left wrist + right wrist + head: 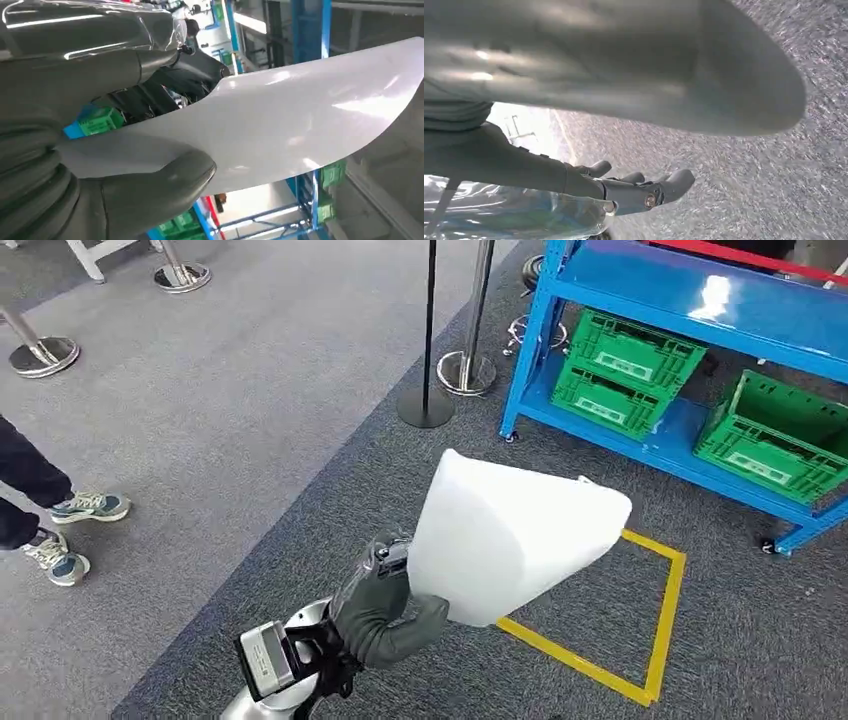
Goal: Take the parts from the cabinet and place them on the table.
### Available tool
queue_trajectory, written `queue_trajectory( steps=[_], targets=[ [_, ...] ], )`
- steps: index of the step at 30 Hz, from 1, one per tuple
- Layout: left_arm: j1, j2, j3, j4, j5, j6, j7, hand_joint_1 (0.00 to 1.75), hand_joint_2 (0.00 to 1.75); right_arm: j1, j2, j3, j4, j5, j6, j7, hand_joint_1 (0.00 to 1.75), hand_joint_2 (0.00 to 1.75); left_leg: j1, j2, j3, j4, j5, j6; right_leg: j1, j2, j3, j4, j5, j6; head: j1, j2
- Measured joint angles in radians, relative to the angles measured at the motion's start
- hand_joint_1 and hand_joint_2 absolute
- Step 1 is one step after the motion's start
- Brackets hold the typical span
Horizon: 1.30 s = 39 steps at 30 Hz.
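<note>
My left hand (385,602), in its grey cover, grips a large white curved panel part (512,532) by its near edge and holds it up over the carpet. In the left wrist view the thick thumb (155,192) presses on the white part (305,112) and the dark fingers (165,92) lie behind it. The blue cabinet (690,310) stands at the back right. In the right wrist view my right hand (634,190) hangs over the grey carpet with its fingers stretched out and nothing in them.
Green crates (632,352) (775,435) sit on the cabinet's lower shelf. A yellow tape square (665,625) marks the floor under the part. Stanchion posts (428,390) (470,365) stand left of the cabinet. A person's feet (70,530) are at the far left.
</note>
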Motion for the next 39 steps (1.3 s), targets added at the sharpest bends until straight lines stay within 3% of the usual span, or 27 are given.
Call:
queue_trajectory(
  steps=[1, 2, 4, 6, 7, 8, 11, 12, 13, 14, 16, 18, 20, 21, 22, 23, 26, 27, 28, 29, 31, 32, 33, 34, 37, 38, 39],
  targets=[
    [0.002, 0.001, 0.000, 0.000, 0.000, 0.000, 0.000, 1.75, 1.75, 0.001, -0.001, 0.000, 0.000, 0.001, 0.000, 0.000, 0.00, 0.00, -0.002, -0.006, 0.000, 0.000, 0.000, 0.001, 0.001, 0.003, -0.039, 0.078, -0.026, 0.001, 0.002, 0.000],
    [0.004, 0.002, 0.000, 0.000, 0.000, 0.000, 0.001, 1.75, 1.75, 0.003, -0.001, 0.000, 0.000, 0.001, 0.000, 0.000, 0.00, 0.00, -0.003, -0.013, 0.000, 0.000, -0.001, 0.001, 0.002, 0.003, -0.064, 0.122, -0.028, 0.001, 0.000, 0.000],
    [0.005, 0.004, 0.000, 0.000, -0.001, 0.000, 0.002, 1.75, 1.75, 0.004, -0.002, 0.000, 0.000, 0.002, 0.000, 0.000, 0.00, 0.00, -0.003, -0.029, 0.001, 0.002, -0.001, 0.000, 0.001, 0.003, -0.040, 0.049, 0.033, -0.002, 0.001, 0.000],
    [0.005, 0.003, 0.000, 0.000, -0.001, 0.000, 0.002, 1.75, 1.75, 0.003, -0.004, 0.000, 0.000, 0.002, 0.000, 0.000, 0.00, 0.00, -0.001, -0.043, 0.002, 0.009, -0.005, -0.006, -0.002, 0.011, 0.037, -0.120, 0.114, -0.003, 0.001, 0.000],
    [0.005, 0.003, 0.000, 0.000, -0.001, 0.000, 0.002, 1.75, 1.75, 0.002, -0.004, 0.000, 0.000, 0.002, 0.000, -0.001, 0.00, 0.00, -0.004, -0.049, -0.004, 0.016, -0.011, -0.014, -0.004, 0.039, 0.065, -0.177, 0.108, -0.001, 0.001, 0.000],
    [0.006, 0.004, 0.001, -0.001, -0.001, 0.000, 0.003, 1.75, 1.75, -0.001, -0.003, 0.001, 0.000, 0.002, 0.000, -0.003, 0.00, 0.00, -0.008, -0.055, -0.009, 0.023, -0.014, -0.019, -0.002, 0.033, 0.065, -0.181, 0.116, -0.010, -0.001, 0.000],
    [0.009, 0.004, 0.000, -0.001, -0.003, 0.001, 0.003, 1.75, 1.75, -0.001, -0.003, 0.002, 0.000, 0.003, 0.001, -0.003, 0.00, 0.00, -0.003, -0.059, -0.009, 0.016, -0.010, -0.027, 0.005, 0.028, 0.065, -0.180, 0.117, -0.022, 0.000, 0.000],
    [0.009, 0.005, 0.001, -0.002, -0.003, 0.002, 0.003, 1.75, 1.75, -0.002, -0.002, 0.002, 0.000, 0.003, 0.001, -0.004, 0.00, 0.00, -0.002, -0.060, -0.011, 0.019, -0.014, -0.030, -0.005, 0.024, 0.067, -0.184, 0.121, -0.030, -0.001, 0.000],
    [0.010, 0.005, 0.002, -0.005, -0.004, 0.002, 0.003, 1.75, 1.75, -0.003, -0.003, 0.002, 0.000, 0.004, 0.001, -0.004, 0.00, 0.00, -0.004, -0.041, -0.021, 0.035, -0.028, -0.036, -0.003, 0.019, 0.068, -0.184, 0.120, -0.032, -0.003, 0.000],
    [0.010, 0.005, 0.002, -0.006, -0.005, 0.003, 0.003, 1.75, 1.75, -0.004, -0.004, 0.002, 0.000, 0.004, 0.001, -0.005, 0.00, 0.00, -0.002, -0.023, -0.046, 0.092, -0.063, -0.042, -0.003, 0.016, 0.070, -0.184, 0.119, -0.041, -0.012, 0.000],
    [0.012, 0.007, 0.002, -0.006, -0.007, 0.003, 0.003, 1.75, 1.75, -0.002, -0.004, 0.002, 0.000, 0.004, 0.001, -0.005, 0.00, 0.00, 0.003, -0.010, -0.127, 0.252, -0.132, -0.049, -0.001, 0.005, 0.069, -0.184, 0.118, -0.042, -0.012, 0.000],
    [0.016, 0.011, 0.002, -0.006, -0.007, 0.003, 0.003, 1.75, 1.75, -0.002, -0.004, 0.002, 0.000, 0.005, 0.003, -0.005, 0.00, 0.00, 0.005, -0.009, -0.173, 0.334, -0.146, -0.050, -0.001, -0.008, 0.068, -0.184, 0.118, -0.043, -0.013, 0.000],
    [0.016, 0.013, 0.002, -0.006, -0.007, 0.003, 0.003, 1.75, 1.75, -0.003, -0.004, 0.002, 0.000, 0.005, 0.003, -0.007, 0.00, 0.00, 0.005, -0.008, -0.124, 0.231, -0.080, -0.046, -0.001, -0.017, 0.070, -0.184, 0.117, -0.042, -0.013, 0.000],
    [0.016, 0.012, 0.002, -0.007, -0.007, 0.003, 0.003, 1.75, 1.75, -0.004, -0.004, 0.003, 0.000, 0.007, 0.003, -0.008, 0.00, 0.00, 0.004, -0.001, -0.066, 0.124, -0.033, -0.042, -0.001, -0.020, 0.072, -0.184, 0.117, -0.041, -0.013, 0.000],
    [0.016, 0.011, 0.002, -0.009, -0.008, 0.003, 0.003, 1.75, 1.75, -0.005, -0.003, 0.003, 0.000, 0.010, 0.004, -0.009, 0.00, 0.00, 0.002, 0.020, -0.017, 0.040, -0.009, -0.035, 0.000, -0.022, 0.075, -0.184, 0.116, -0.039, -0.013, 0.000],
    [0.015, 0.010, 0.002, -0.010, -0.008, 0.003, 0.003, 1.75, 1.75, -0.005, -0.003, 0.003, 0.000, 0.013, 0.004, -0.010, 0.00, 0.00, -0.005, 0.029, -0.006, 0.017, -0.023, -0.037, 0.008, -0.024, 0.073, -0.182, 0.112, -0.032, -0.012, 0.000],
    [0.016, 0.011, 0.003, -0.010, -0.010, 0.003, 0.003, 1.75, 1.75, -0.005, -0.003, 0.003, 0.000, 0.017, 0.006, -0.011, 0.00, 0.00, -0.011, 0.012, -0.012, 0.016, -0.019, -0.026, 0.001, -0.034, 0.081, -0.194, 0.116, -0.014, -0.011, 0.000],
    [0.016, 0.010, 0.003, -0.011, -0.010, 0.003, 0.003, 1.75, 1.75, -0.007, -0.002, 0.003, 0.000, 0.017, 0.006, -0.011, 0.00, 0.00, -0.008, 0.007, -0.004, 0.005, -0.012, -0.016, 0.001, -0.038, 0.086, -0.200, 0.116, -0.005, -0.013, 0.000],
    [0.015, 0.008, 0.003, -0.013, -0.010, 0.003, 0.003, 1.75, 1.75, -0.007, -0.002, 0.003, 0.000, 0.017, 0.006, -0.012, 0.00, 0.00, 0.000, 0.005, 0.007, -0.003, -0.005, -0.011, -0.001, -0.024, 0.079, -0.184, 0.105, -0.002, -0.010, 0.000],
    [0.014, 0.005, 0.003, -0.013, -0.010, 0.003, 0.003, 1.75, 1.75, -0.007, 0.000, 0.004, 0.000, 0.017, 0.006, -0.013, 0.00, 0.00, 0.001, 0.002, 0.007, -0.003, -0.004, -0.005, 0.000, -0.010, 0.060, -0.141, 0.073, -0.002, -0.008, 0.000],
    [0.016, 0.005, 0.004, -0.012, -0.010, 0.003, 0.003, 1.75, 1.75, -0.005, -0.003, 0.004, 0.000, 0.017, 0.006, -0.013, 0.00, 0.00, -0.001, -0.007, 0.006, -0.003, -0.003, -0.001, 0.001, -0.001, -0.011, 0.012, 0.001, 0.001, -0.006, 0.000],
    [0.017, 0.005, 0.004, -0.012, -0.010, 0.003, 0.003, 1.75, 1.75, -0.004, -0.003, 0.004, 0.000, 0.017, 0.006, -0.013, 0.00, 0.00, -0.003, -0.012, 0.006, -0.002, -0.004, 0.000, 0.002, 0.000, -0.046, 0.080, -0.019, 0.002, -0.005, 0.000],
    [0.017, 0.005, 0.003, -0.012, -0.010, 0.003, 0.003, 1.75, 1.75, -0.003, -0.003, 0.004, 0.000, 0.017, 0.006, -0.013, 0.00, 0.00, -0.004, -0.019, 0.006, -0.002, -0.004, 0.000, 0.002, 0.001, -0.065, 0.113, -0.018, 0.001, -0.006, 0.000],
    [0.017, 0.005, 0.003, -0.012, -0.010, 0.003, 0.003, 1.75, 1.75, -0.002, -0.003, 0.004, 0.000, 0.017, 0.006, -0.013, 0.00, 0.00, -0.004, -0.026, 0.007, -0.001, -0.004, 0.000, 0.002, 0.002, -0.060, 0.094, 0.001, -0.001, -0.006, 0.000],
    [0.017, 0.003, 0.003, -0.012, -0.011, 0.003, 0.005, 1.75, 1.75, -0.002, -0.004, 0.004, 0.000, 0.017, 0.006, -0.013, 0.00, 0.00, -0.002, -0.047, 0.009, 0.008, -0.011, -0.009, -0.002, 0.019, 0.056, -0.164, 0.131, -0.004, -0.005, 0.000],
    [0.017, 0.002, 0.003, -0.012, -0.011, 0.003, 0.005, 1.75, 1.75, -0.004, -0.004, 0.004, 0.000, 0.017, 0.006, -0.013, 0.00, 0.00, -0.008, -0.051, 0.004, 0.012, -0.016, -0.015, 0.001, 0.033, 0.066, -0.182, 0.110, -0.003, -0.005, 0.000],
    [0.017, 0.002, 0.004, -0.012, -0.011, 0.003, 0.006, 1.75, 1.75, -0.007, -0.003, 0.004, 0.000, 0.017, 0.006, -0.013, 0.00, 0.00, -0.007, -0.054, 0.001, 0.016, -0.017, -0.018, 0.003, 0.027, 0.068, -0.185, 0.118, -0.013, -0.007, 0.000]
  ],
)
